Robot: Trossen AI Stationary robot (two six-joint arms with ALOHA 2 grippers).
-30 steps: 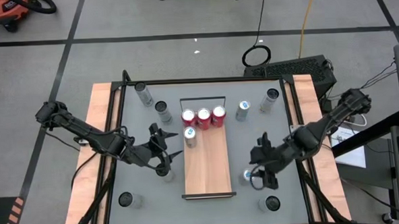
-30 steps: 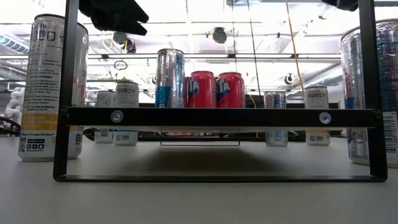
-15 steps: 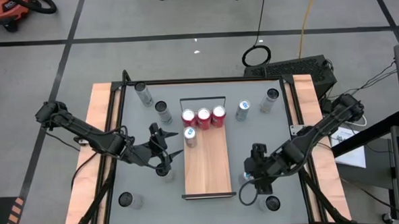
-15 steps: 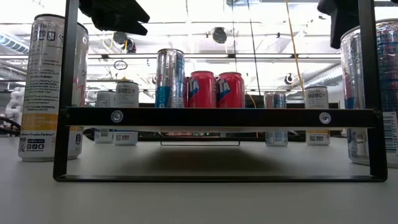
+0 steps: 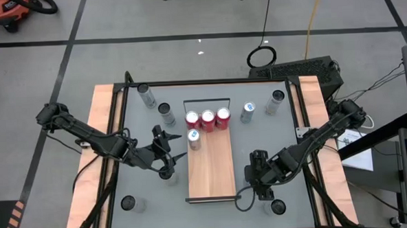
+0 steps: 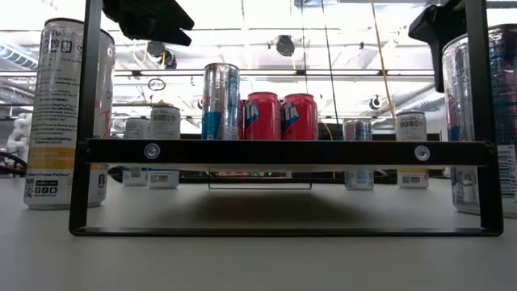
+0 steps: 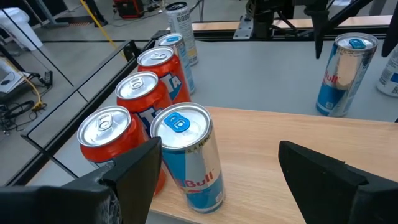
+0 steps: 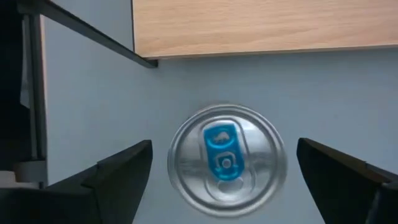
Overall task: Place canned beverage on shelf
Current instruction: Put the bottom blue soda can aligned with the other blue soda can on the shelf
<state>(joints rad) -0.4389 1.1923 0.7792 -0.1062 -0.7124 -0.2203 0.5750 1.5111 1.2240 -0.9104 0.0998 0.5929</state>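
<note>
R gripper (image 8: 224, 180) spread wide, directly over a blue-tab can (image 8: 226, 161) standing on the table just off the shelf (image 5: 211, 165) corner — approach step, probably not touching yet. Next: drop straight, close on can, lift to shelf beside the 4 cans already there. L gripper (image 7: 217, 168) also open, waiting by shelf's other side.

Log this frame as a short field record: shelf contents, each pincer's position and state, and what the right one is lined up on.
shelf: long light-wood board with dark edging
on shelf: three red cans in a row at the wire-rail end; one silver-and-blue can just in front of them
left pincer: open, beside the shelf's left edge, holding nothing
right pincer: open, directly above a silver can with blue tab
target can: upright on the grey tabletop, off the shelf's near right corner, not yet gripped
</note>
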